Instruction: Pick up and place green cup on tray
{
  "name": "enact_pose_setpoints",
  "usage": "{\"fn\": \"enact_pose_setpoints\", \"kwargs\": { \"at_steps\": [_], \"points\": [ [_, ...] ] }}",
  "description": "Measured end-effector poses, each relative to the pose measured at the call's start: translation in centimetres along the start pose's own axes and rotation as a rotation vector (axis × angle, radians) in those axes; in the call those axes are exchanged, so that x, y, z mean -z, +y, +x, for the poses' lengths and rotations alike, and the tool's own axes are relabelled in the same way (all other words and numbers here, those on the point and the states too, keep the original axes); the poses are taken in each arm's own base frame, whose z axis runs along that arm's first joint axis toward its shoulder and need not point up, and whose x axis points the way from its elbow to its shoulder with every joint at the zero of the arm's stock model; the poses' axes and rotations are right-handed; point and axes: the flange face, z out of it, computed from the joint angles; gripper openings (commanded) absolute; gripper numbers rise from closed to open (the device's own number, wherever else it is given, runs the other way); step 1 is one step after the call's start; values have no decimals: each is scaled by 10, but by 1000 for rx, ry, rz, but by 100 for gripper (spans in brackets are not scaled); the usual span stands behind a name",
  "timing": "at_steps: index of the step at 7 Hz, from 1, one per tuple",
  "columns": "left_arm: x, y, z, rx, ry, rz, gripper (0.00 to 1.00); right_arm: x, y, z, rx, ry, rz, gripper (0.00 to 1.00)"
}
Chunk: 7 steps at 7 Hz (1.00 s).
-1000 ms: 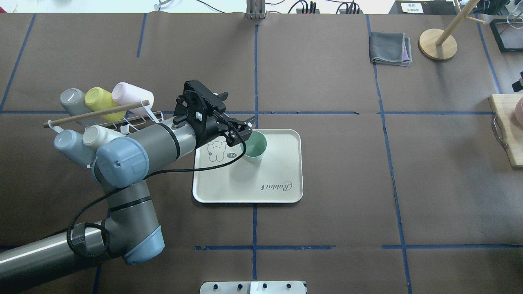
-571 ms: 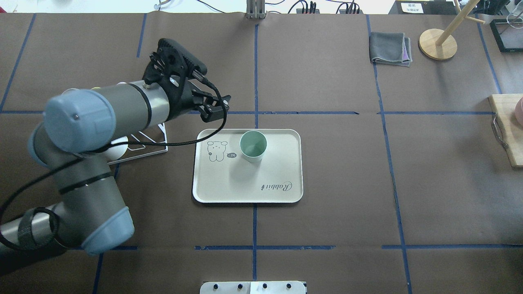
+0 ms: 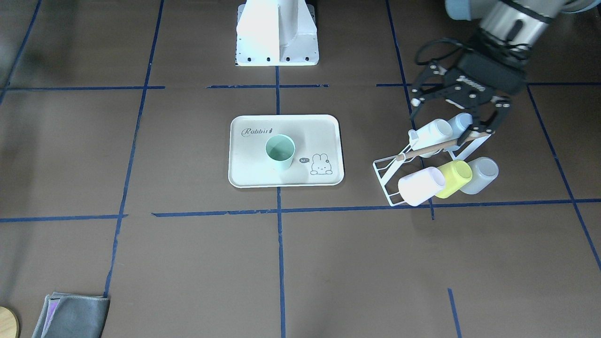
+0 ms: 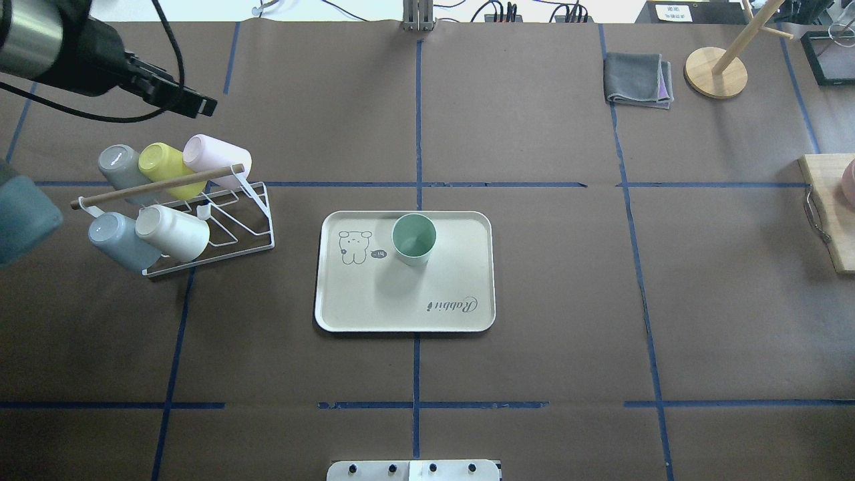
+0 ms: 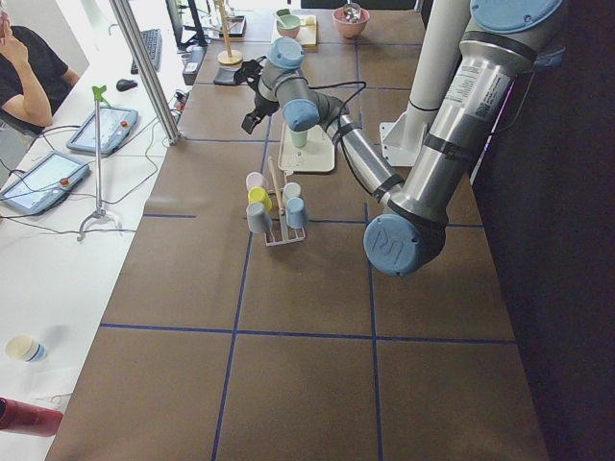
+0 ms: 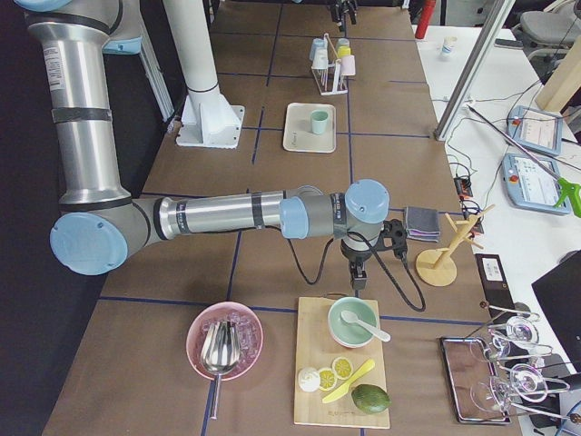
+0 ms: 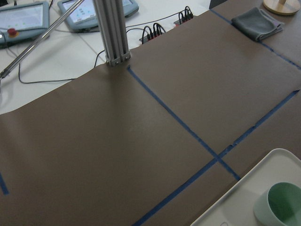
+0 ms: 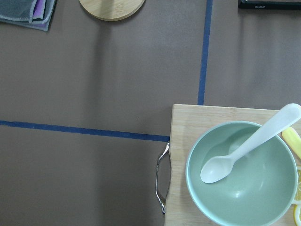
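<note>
On the far half of the tray (image 4: 374, 300) stands the green cup (image 4: 413, 239), upright. The left gripper (image 3: 450, 116) is spread, empty, seemingly over the cup rack (image 4: 153, 186). The right gripper (image 6: 356, 282) is empty too.

One green cup (image 4: 413, 238), one tray (image 4: 401, 300), one wire rack (image 4: 200, 176) holding five other cups (image 4: 172, 232).

- You'll find the green cup (image 4: 413, 238) pale mint outside and darker teal inside.
- The tray (image 4: 461, 267) is cream, with grey "Rabbit" lettering towards its 5 o'clock corner and a grey bunny outline at its 10 o'clock.
- The table (image 4: 534, 133) is brown, crossed by blue tape lines.
- At your 9 o'clock, the rack (image 4: 234, 230) is white wire with a tan wooden bar.
- On it you have a grey cup (image 4: 117, 164), a yellow cup (image 4: 160, 167), a pink cup (image 4: 214, 157), a blue-grey cup (image 4: 113, 240) and a cream cup (image 4: 174, 234).
- At 1 o'clock, the folded cloth (image 4: 634, 79) is grey with a purple edge.
</note>
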Motion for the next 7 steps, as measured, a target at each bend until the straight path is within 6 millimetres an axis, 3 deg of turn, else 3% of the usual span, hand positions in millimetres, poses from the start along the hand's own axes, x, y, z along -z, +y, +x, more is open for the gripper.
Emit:
{"fn": "enact_pose_setpoints", "kwargs": {
  "at_steps": [2, 4, 7],
  "points": [
    [36, 13, -86, 17, -32, -127, 100, -8, 21, 13, -8, -1, -18, 100],
    [50, 38, -158, 42, -85, -237, 100, -11, 32, 19, -16, 1, -23, 100],
    [64, 121, -293, 204, -86, -326, 100, -8, 27, 15, -7, 9, -12, 100]
  ]
}}
